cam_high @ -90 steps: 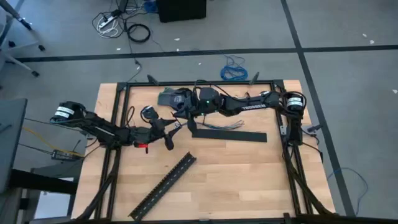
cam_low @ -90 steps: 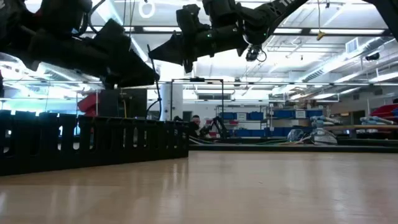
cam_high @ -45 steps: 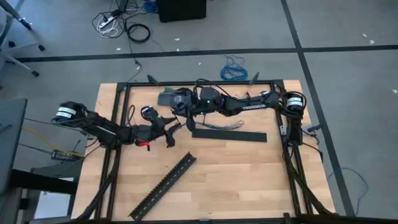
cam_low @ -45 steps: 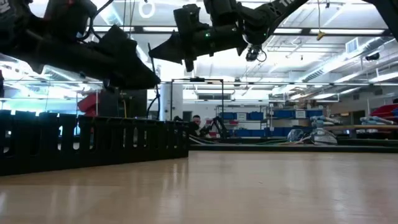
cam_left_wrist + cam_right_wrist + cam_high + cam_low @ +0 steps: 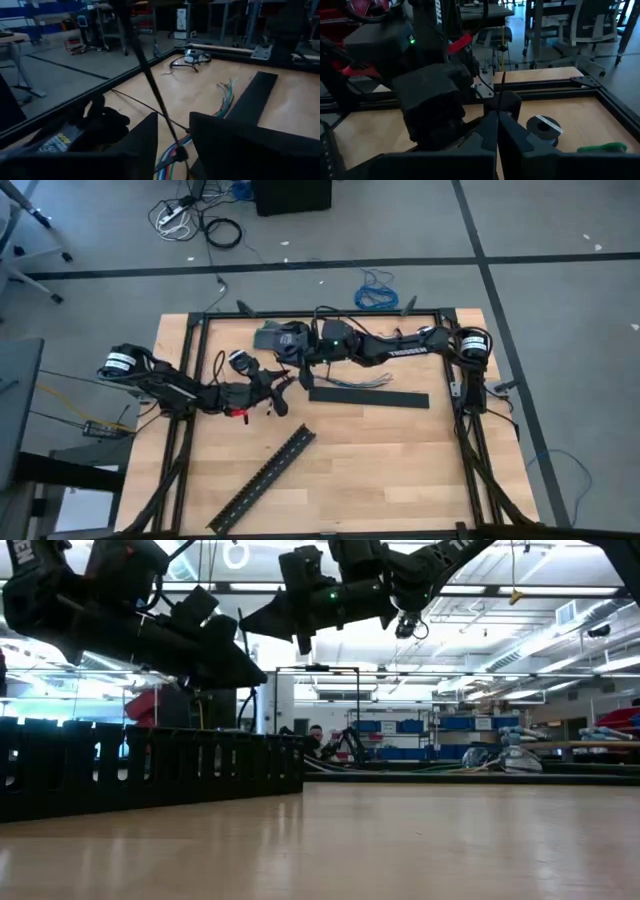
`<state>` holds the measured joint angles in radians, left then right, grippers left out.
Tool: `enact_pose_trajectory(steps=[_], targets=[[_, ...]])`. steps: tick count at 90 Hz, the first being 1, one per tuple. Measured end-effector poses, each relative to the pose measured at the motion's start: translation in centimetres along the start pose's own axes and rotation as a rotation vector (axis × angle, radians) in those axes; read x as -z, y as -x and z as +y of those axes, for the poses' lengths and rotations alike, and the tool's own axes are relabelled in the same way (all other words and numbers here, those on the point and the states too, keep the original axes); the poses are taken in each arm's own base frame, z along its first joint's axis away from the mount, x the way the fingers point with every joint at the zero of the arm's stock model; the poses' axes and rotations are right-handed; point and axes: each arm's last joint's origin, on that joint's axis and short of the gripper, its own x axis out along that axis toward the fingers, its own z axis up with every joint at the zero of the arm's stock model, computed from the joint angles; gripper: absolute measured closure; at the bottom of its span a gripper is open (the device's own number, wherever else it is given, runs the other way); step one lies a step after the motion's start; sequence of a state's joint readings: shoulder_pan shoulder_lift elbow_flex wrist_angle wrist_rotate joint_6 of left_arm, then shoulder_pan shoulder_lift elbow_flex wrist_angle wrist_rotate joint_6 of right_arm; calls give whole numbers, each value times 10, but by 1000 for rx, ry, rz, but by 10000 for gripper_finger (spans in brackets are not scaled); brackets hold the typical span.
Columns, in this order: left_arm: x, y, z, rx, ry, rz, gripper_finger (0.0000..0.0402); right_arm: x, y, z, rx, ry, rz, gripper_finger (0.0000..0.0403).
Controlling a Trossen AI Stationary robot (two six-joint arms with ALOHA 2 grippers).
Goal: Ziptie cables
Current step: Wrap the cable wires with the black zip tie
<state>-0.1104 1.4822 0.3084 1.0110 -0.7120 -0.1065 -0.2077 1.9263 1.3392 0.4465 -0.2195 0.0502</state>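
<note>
I am working over the smooth wooden tabletop (image 5: 380, 450), where the floppy coloured cables (image 5: 362, 383) are lying beside a flat black strip (image 5: 370, 397). My left gripper (image 5: 283, 393) is spread around a thin black tie (image 5: 150, 80); my right gripper (image 5: 300, 370) is pinching it, so I am feeding slowly.

Two black strips (image 5: 368, 398) (image 5: 262, 479), one bundle of cables (image 5: 356, 382), two arms.

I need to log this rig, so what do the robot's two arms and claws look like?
Both arms are dark and jointed with white-labelled bases; the right arm carries white lettering and a green light, the left arm a red part. Each claw has two dark wedge-shaped fingers.
</note>
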Motion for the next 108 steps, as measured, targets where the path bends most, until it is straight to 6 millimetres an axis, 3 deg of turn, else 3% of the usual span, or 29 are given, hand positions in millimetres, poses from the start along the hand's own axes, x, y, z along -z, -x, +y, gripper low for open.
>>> enact_pose_trajectory(steps=[35,108], targets=[[4,0,0,-3,-25,31,379,-1,0,-1,2,1,-8,402],[25,-1,2,-22,-48,166,382,-16,11,-15,54,33,-56,403]])
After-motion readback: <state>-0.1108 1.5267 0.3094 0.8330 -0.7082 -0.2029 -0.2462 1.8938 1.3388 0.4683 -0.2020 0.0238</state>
